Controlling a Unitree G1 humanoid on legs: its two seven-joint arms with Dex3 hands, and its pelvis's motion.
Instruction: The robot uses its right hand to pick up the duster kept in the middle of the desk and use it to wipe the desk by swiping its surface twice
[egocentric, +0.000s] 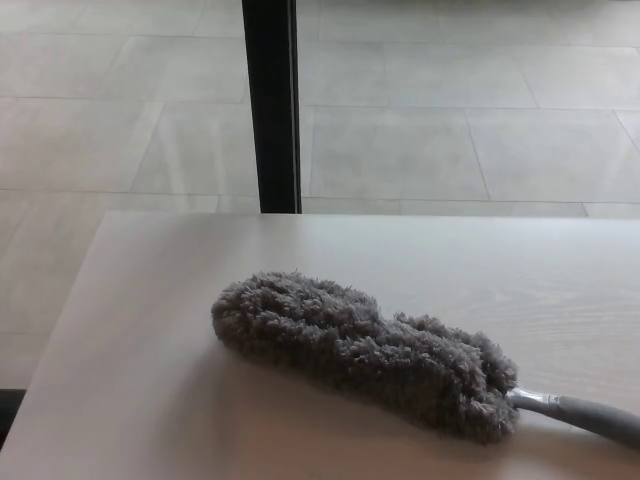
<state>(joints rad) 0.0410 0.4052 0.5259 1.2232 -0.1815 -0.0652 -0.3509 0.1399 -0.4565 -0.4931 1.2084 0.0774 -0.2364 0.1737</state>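
Head view: duster untouched, neither hand in frame

Head view showed the duster (365, 352) lying flat on the pale desk (140, 400), roughly mid-desk and toward the near edge. Its grey fluffy head ran diagonally from upper left to lower right. The grey handle (585, 412) stuck out at the lower right and left the frame there. Beyond the desk's far edge: tiled floor (450, 130) and a dark upright post (272, 100).

No robot hand was visible, so the state of the fingers could not be told. Judged stage: the pick-up had not begun and no wiping was done. Next move likely called for the right hand to come in from the right, close around the handle, not the head, and lift.
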